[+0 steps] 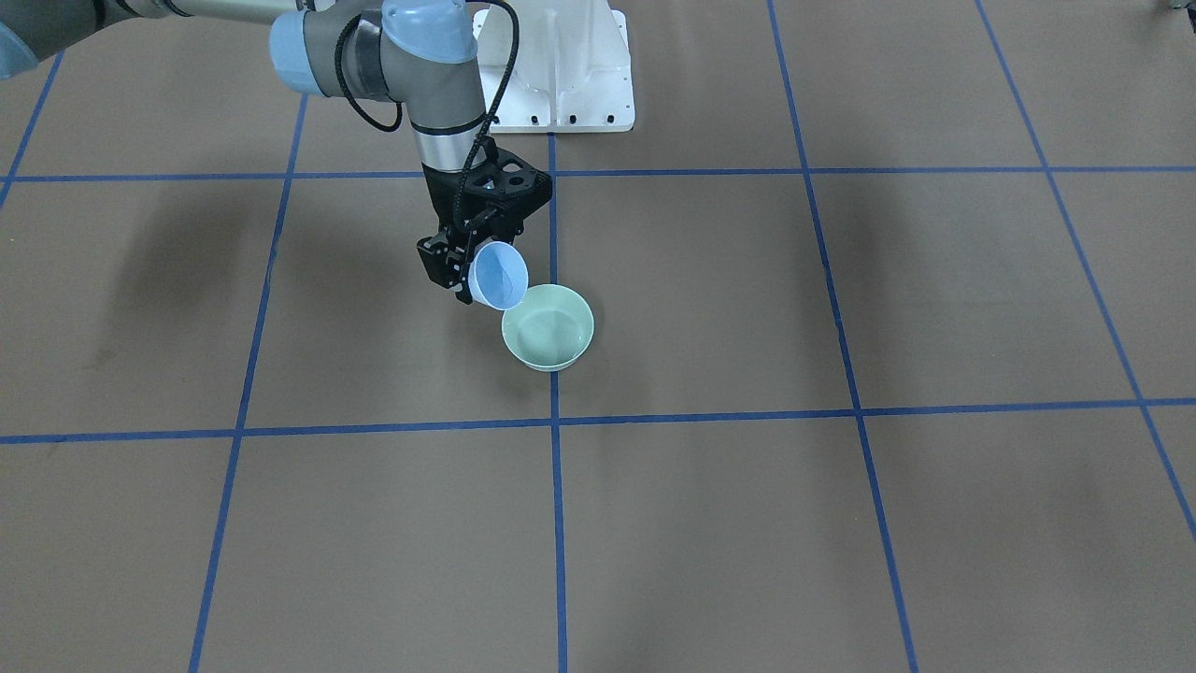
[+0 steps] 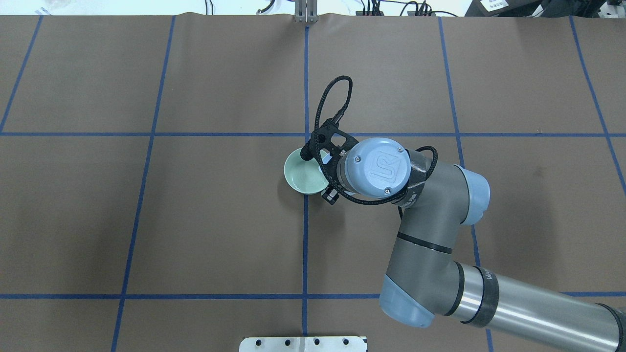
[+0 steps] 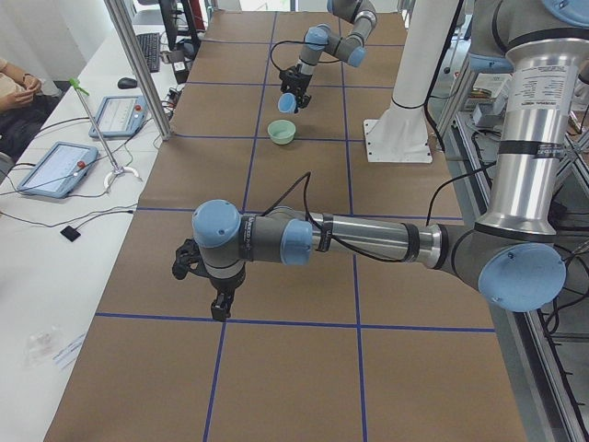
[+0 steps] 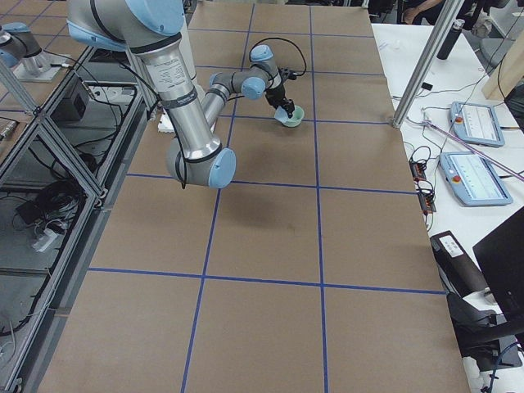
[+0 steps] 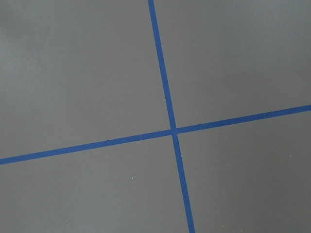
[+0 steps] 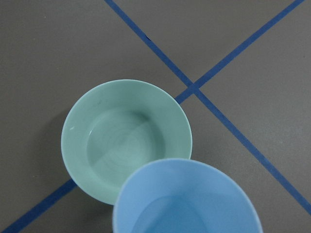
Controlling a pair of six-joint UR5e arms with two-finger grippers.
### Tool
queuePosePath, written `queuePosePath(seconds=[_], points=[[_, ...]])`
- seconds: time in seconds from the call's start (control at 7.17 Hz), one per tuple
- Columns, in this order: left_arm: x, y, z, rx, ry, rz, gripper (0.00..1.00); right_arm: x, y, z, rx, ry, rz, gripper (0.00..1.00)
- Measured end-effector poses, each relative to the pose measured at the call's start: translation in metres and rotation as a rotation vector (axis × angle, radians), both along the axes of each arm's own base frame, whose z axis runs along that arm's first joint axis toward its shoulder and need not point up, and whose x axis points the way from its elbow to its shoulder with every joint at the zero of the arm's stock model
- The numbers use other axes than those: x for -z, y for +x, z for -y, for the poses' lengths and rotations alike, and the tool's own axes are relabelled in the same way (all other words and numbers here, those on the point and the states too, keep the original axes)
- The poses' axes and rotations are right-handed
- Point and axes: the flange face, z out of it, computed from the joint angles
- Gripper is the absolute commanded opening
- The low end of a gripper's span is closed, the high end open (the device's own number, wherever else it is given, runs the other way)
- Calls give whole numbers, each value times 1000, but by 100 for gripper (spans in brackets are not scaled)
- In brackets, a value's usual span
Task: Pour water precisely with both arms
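Because the stream has to land inside a small target, the right arm [image 2: 430, 234] carries a light blue plastic cup [image 1: 498, 274] tipped somewhat to one side. The cup's lip hangs just over the rim of the pale green round bowl [image 1: 549, 361], on the bowl's side toward the robot's right. The right gripper [image 1: 456, 273] pinches the cup by its wall on the side away from the bowl, which leaves the mouth free to tip toward it.

The bowl stands upright on the brown paper-covered table [image 1: 841, 299], near a blue tape crossing [image 6: 193, 88]; that looks like a marked spot for a repeatable pour.

No water shows in the bowl. Whether any is in the cup cannot be told. Judging by the tilt, the pour has not yet begun.

Well apart from the bowl, the left arm [image 3: 368, 241] hovers well above the table, likely parked where it cannot jostle the pour. Whether the left gripper [image 3: 219, 311] is spread or pressed together cannot be told.
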Motion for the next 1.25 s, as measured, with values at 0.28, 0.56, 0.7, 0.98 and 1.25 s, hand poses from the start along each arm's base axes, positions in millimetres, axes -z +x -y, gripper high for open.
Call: queuePosePath(seconds=[0.28, 0.56, 0.7, 0.98, 1.25], points=[[0, 0, 0, -1, 0, 0, 100, 4, -14, 5, 37, -44, -24, 0], [1, 0, 1, -1, 1, 0, 100, 12, -23, 11, 84, -100, -43, 0], [0, 0, 0, -1, 0, 0, 100, 19, -25, 12, 99, -117, -56, 0], [0, 0, 0, 0, 0, 0, 100, 27, -32, 18, 110, -137, -74, 0], [0, 0, 0, 1, 0, 0, 100, 41, -43, 26, 115, -161, -105, 0]])
